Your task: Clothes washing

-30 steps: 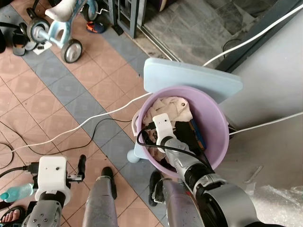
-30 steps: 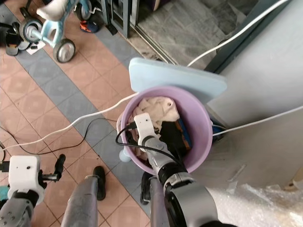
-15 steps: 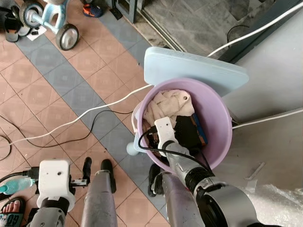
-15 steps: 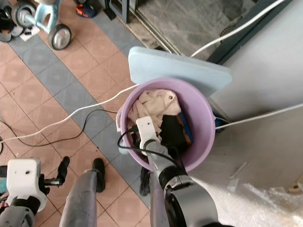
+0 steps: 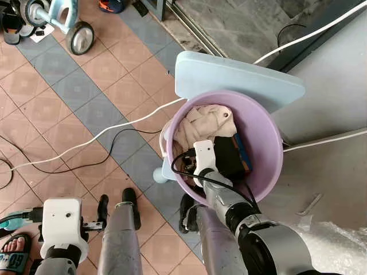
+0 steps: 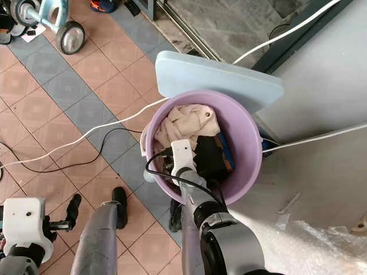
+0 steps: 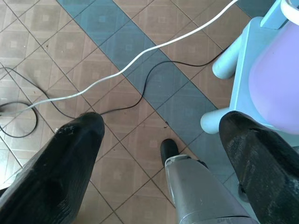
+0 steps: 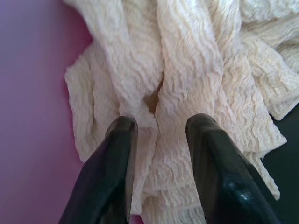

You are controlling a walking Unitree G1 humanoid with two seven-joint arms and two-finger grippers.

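Tiled flooring in pink and grey-blue is spreading out under me, with a white cable [image 5: 103, 134] and a thin black cord [image 5: 86, 166] snaking across it toward the purple basin [image 5: 269, 154], which I am taking as my landmark. That basin is sitting on a pale blue stool [image 5: 241, 77], beside a grey wall, and a child's tricycle [image 5: 51, 17] is standing well away from it on the far tiles. Inside the basin, a cream textured garment [image 8: 187, 70] is lying bunched against the purple wall, with dark clothing [image 5: 228, 157] and something blue [image 5: 243, 157] beside it. I am holding the right gripper [image 8: 156, 128] down inside the basin, its two black fingers parted and straddling a ridge of the cream cloth, tips touching or just pressing into it, nothing pinched. I judge this fabric to be light, soft and limp: it will drape and stretch instead of lifting as one piece, and may drag neighbouring clothes along. The raised fold between the fingers looks like the best place to pinch, since it offers several layers. The left gripper [image 7: 159, 135] is hanging spread wide over the floor beside the basin, holding nothing.
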